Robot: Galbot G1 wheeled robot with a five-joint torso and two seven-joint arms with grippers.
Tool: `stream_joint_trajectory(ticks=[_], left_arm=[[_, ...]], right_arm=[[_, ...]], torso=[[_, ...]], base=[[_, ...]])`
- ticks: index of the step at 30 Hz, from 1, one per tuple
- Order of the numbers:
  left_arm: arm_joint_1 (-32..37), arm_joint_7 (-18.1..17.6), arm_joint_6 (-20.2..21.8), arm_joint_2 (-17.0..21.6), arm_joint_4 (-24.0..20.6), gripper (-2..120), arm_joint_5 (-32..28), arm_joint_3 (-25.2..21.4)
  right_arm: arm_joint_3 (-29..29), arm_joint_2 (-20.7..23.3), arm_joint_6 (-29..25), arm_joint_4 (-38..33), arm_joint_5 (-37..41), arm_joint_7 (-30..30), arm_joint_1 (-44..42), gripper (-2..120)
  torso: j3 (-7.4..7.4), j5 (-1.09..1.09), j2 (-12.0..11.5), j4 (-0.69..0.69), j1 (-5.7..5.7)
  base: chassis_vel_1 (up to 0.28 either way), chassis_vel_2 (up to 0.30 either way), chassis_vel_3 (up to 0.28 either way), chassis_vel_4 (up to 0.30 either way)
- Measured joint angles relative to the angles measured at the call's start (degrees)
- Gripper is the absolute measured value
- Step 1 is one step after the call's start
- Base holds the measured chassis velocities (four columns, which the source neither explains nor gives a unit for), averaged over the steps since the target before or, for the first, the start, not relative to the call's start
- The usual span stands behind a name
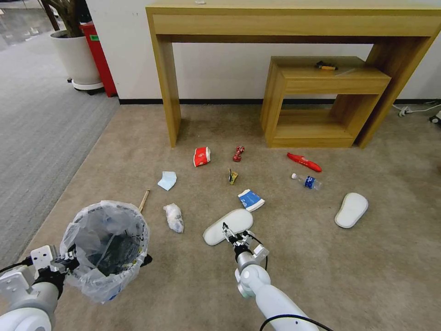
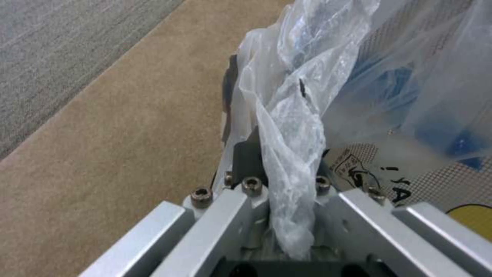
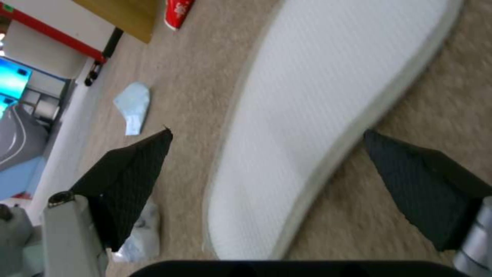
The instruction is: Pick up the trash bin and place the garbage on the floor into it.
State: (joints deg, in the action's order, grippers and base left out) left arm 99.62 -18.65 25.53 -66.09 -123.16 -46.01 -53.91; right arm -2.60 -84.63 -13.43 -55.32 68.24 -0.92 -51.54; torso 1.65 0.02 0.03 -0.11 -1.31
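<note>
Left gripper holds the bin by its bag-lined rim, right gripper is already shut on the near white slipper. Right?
Not quite. The right gripper is open, its fingers straddling the near white slipper without clamping it, as the right wrist view shows. The left gripper does hold the bin by its bag-lined rim.

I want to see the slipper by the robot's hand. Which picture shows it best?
The head view: the whole near slipper lies flat on the floor, just ahead of the open right gripper. The right wrist view shows part of it close up, between the fingers. The left wrist view looks at the trash bin instead.
</note>
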Motion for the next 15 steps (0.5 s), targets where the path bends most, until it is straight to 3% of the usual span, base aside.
stream_joint_trajectory(ticks=[15], left_arm=[[-0.01, -0.02, -0.22, -0.19, -0.45, 0, 0.06, 0.63]], right_arm=[[2.59, -3.0, -0.01, 3.07, -1.11, 0.77, 0.08, 95]], torso=[[0.0, 0.0, 0.0, 0.0, 0.0]], base=[[0.0, 0.0, 0.0, 0.0]])
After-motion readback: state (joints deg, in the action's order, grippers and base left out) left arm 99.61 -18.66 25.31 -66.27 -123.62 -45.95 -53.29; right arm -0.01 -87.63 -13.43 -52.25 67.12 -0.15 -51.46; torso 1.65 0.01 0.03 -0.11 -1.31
